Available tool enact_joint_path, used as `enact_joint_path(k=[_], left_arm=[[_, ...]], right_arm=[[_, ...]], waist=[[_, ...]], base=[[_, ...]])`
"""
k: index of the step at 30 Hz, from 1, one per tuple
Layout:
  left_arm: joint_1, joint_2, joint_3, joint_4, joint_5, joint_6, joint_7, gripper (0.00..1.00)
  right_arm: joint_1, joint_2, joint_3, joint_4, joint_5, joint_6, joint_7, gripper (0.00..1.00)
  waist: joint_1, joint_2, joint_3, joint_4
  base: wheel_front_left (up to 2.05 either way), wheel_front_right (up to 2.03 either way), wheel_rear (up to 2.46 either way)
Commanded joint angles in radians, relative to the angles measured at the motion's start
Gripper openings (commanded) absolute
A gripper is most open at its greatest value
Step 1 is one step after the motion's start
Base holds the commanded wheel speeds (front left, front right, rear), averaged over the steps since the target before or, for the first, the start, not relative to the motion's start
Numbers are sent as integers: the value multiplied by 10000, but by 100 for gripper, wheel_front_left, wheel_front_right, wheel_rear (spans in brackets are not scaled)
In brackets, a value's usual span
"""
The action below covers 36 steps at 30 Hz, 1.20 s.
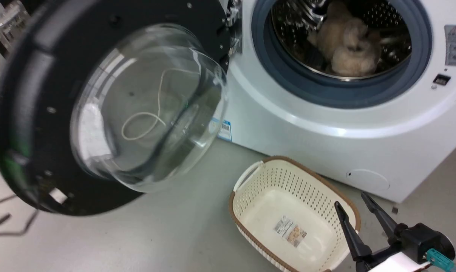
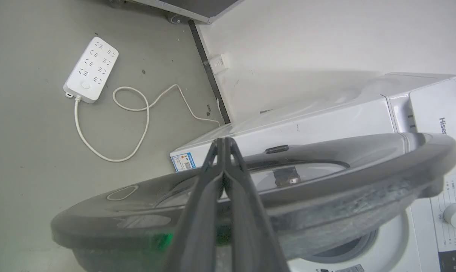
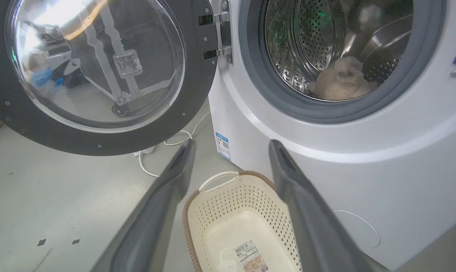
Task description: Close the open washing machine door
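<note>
L gripper [image 2: 224, 144] jaws pinched together, empty. The washing machine door [image 2: 345, 170] lies just under my tips, swung wide open. I'd push w/ finger flats near the rim, far from the hinge [image 3: 222, 37], in a steady arc. R gripper [image 1: 350, 199] jaws apart, idle

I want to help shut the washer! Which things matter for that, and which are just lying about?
For the job:
- door, swung wide open
- washing machine
- left gripper, shut, at the door's outer face

Just lying about:
- basket on the floor
- power strip and its cable
- fluffy laundry in the drum
- right gripper, open, near the basket
</note>
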Motion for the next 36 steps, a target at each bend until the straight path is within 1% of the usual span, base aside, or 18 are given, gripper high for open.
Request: enact_joint_path(k=[1, 2, 4, 5, 7, 8, 9, 10, 11, 12, 13, 14, 18, 19, 22, 27, 31, 36], left_arm=[[207, -240, -147, -43, -85, -83, 174, 0], [437, -400, -251, -378, -326, -217, 596, 0], [552, -500, -271, -558, -454, -256, 761, 0], [844, -718, -440, -955, -607, -317, 1113, 0], [1005, -809, -534, -1153, -672, -343, 1301, 0], [1282, -1026, -715, -1536, -808, -363, 1622, 0], [1282, -1026, -715, -1536, -808, -363, 1622, 0], [1574, -1235, -958, -1943, -865, -373, 1909, 0], [1574, -1235, -958, -1943, -865, -373, 1909, 0], [1720, -1368, -1072, -2157, -905, -356, 2034, 0], [2002, -1614, -1260, -2565, -1002, -343, 2247, 0], [2002, -1614, -1260, -2565, -1002, -343, 2247, 0], [2510, -2432, -1699, -3230, -1235, -316, 2414, 0], [2967, -2918, -2159, -3584, -1302, -358, 2388, 0], [3455, -3202, -2700, -3812, -1412, -366, 2179, 0], [4080, -3339, -3717, -3788, -1716, -524, 1285, 0], [4244, -3348, -4919, -3627, -2796, -572, 171, 0], [3985, -3350, -6256, -3271, -3922, -717, -1327, 0]], right_arm=[[-7, 67, -22, 33, 27, 8, -44, 100], [9, 178, -113, 69, -8, 8, -44, 100], [19, 242, -175, 97, -59, 8, -44, 100], [57, 391, -274, 167, -149, 8, -44, 100], [81, 482, -348, 183, -187, 8, -44, 100], [131, 642, -507, 219, -264, 8, -44, 100], [131, 642, -507, 219, -264, 8, -44, 100], [156, 767, -644, 265, -342, 8, -44, 100], [156, 767, -644, 265, -342, 8, -44, 100], [160, 825, -723, 276, -377, 8, -44, 100], [149, 913, -899, 286, -438, 8, -44, 100], [149, 913, -899, 286, -438, 8, -44, 100], [149, 1008, -1267, 296, -540, 8, -44, 100], [138, 1010, -1360, 320, -623, 8, -44, 100], [85, 977, -1437, 321, -655, 8, -44, 100], [7, 876, -1568, 295, -676, 8, -44, 100], [-29, 682, -1641, 265, -621, 8, -44, 100], [-160, 463, -1667, 242, -480, 8, -44, 100]], waist=[[1, 0, -129, 32], [1, 0, -294, 63], [1, 0, -381, 65], [1, 0, -591, 84], [1, 0, -684, 96], [1, 0, -853, 123], [1, 0, -853, 123], [1, 0, -1003, 108], [1, 0, -1003, 108], [1, 0, -1062, 87], [1, 0, -1134, 15], [1, 0, -1134, 15], [1, 0, -1213, -193], [1, 0, -1238, -496], [1, 0, -1199, -941], [1, 0, -1011, -1896], [1, 0, -728, -2716], [1, 0, -295, -3788]], base=[[0, 0, 0], [0, 0, 0], [0, 0, 0], [0, 0, 0], [0, 0, 0], [0, 0, 0], [0, 0, 0], [0, 0, 0], [0, 0, 0], [0, 0, 0], [0, 0, 0], [0, 0, 0], [0, 0, 0], [0, 0, 0], [0, 0, 0], [0, 0, 0], [0, 0, 0], [0, 0, 0]])
